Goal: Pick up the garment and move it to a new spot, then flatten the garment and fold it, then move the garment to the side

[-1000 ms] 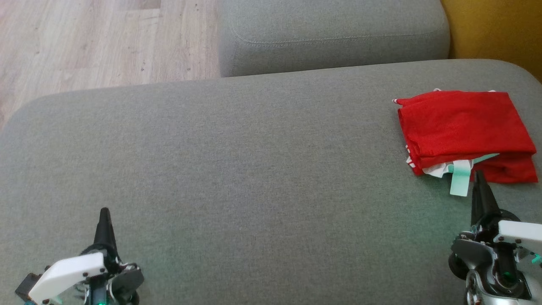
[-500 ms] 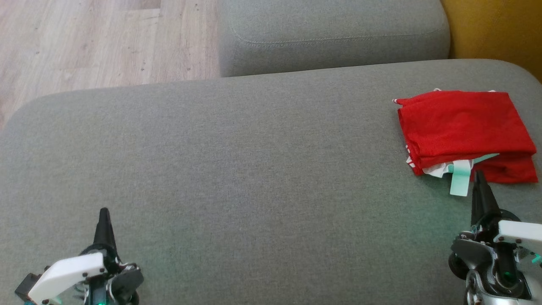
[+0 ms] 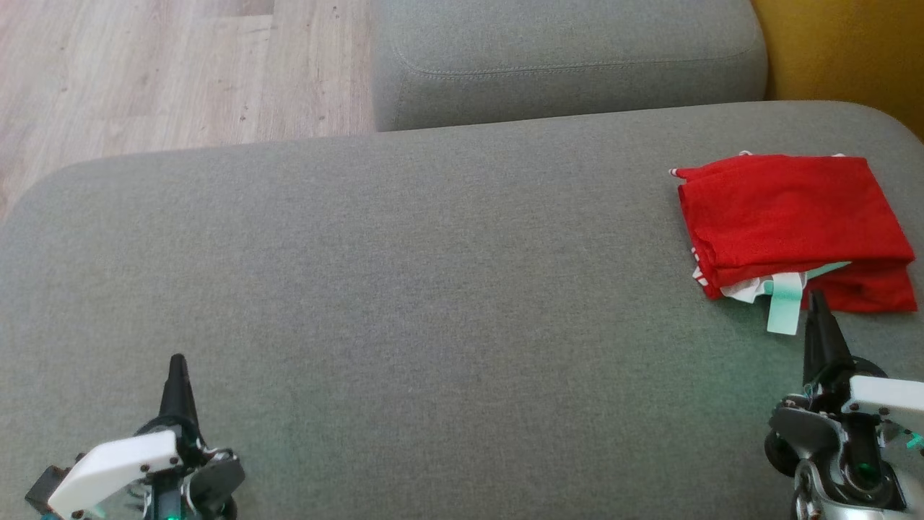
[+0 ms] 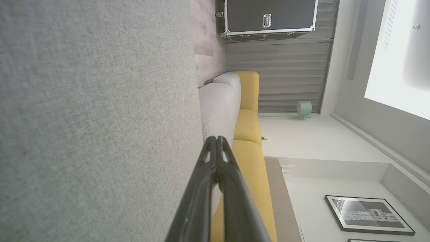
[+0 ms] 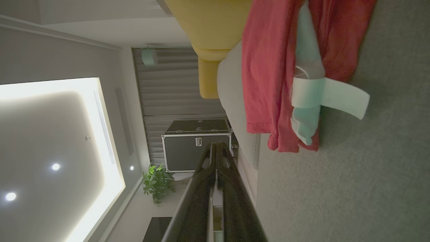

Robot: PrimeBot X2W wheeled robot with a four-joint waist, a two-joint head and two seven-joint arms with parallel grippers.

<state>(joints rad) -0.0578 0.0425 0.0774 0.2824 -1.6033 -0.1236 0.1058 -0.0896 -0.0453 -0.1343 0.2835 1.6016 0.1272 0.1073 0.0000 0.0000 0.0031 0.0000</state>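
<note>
Garment (image 3: 794, 217) folded, lying at right side of sofa seat (image 3: 433, 289) | left gripper (image 3: 177, 361) and right gripper (image 3: 816, 300) fingers pressed together, holding nothing | fold and side move look done, nothing evidently left

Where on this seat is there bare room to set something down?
The seat is bare between the left gripper and the garment; crowded at the right, where the right gripper, jaws shut, nearly reaches its pale tag.
</note>
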